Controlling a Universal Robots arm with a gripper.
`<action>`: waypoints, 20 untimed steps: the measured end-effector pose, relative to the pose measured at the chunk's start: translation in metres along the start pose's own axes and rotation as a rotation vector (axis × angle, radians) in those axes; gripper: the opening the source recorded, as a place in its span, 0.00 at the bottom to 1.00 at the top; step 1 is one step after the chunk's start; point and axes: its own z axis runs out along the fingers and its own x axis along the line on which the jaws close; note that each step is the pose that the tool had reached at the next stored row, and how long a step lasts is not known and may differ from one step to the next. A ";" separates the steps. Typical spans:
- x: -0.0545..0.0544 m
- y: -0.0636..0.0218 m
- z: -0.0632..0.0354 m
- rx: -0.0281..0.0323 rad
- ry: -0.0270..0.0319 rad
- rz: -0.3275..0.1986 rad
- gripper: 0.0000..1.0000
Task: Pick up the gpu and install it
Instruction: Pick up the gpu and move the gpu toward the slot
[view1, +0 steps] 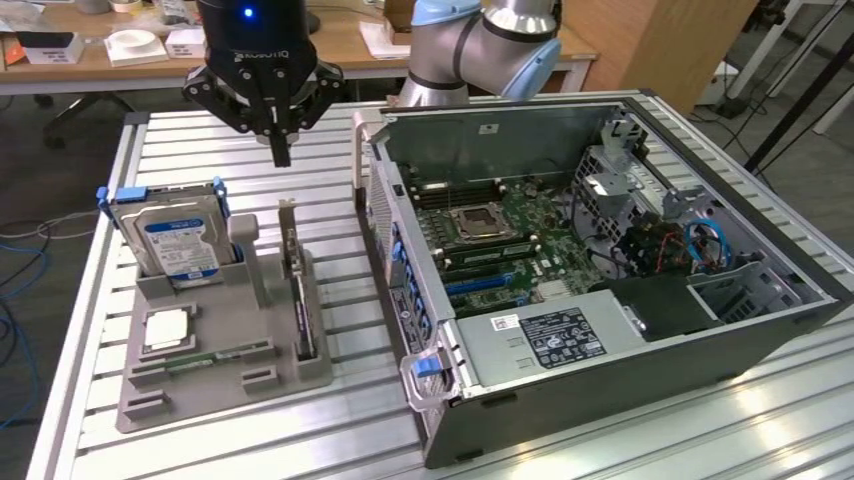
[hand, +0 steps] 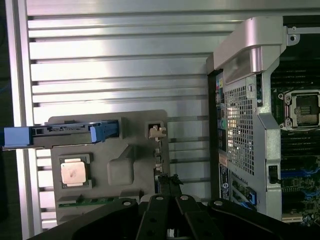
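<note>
The gpu (view1: 296, 290) stands on edge in the grey holder (view1: 200, 385) — a slim dark board with silvery metal at one end. It sits between the hard drive (view1: 180, 240) and the open computer case (view1: 601, 270). My gripper (view1: 280, 155) hangs above the holder — fingers pinched together, empty.

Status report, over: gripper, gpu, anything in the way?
Gripper shut, empty, hovering above the table. Gpu upright in gray holder, untouched. Nothing between them.
</note>
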 end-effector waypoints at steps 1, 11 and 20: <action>0.000 0.0000 0.0000 0.0000 0.0000 0.000 0.11; 0.000 0.0000 0.0000 0.0000 0.0000 0.000 0.11; 0.000 0.0000 0.0000 0.0000 0.0000 0.000 0.47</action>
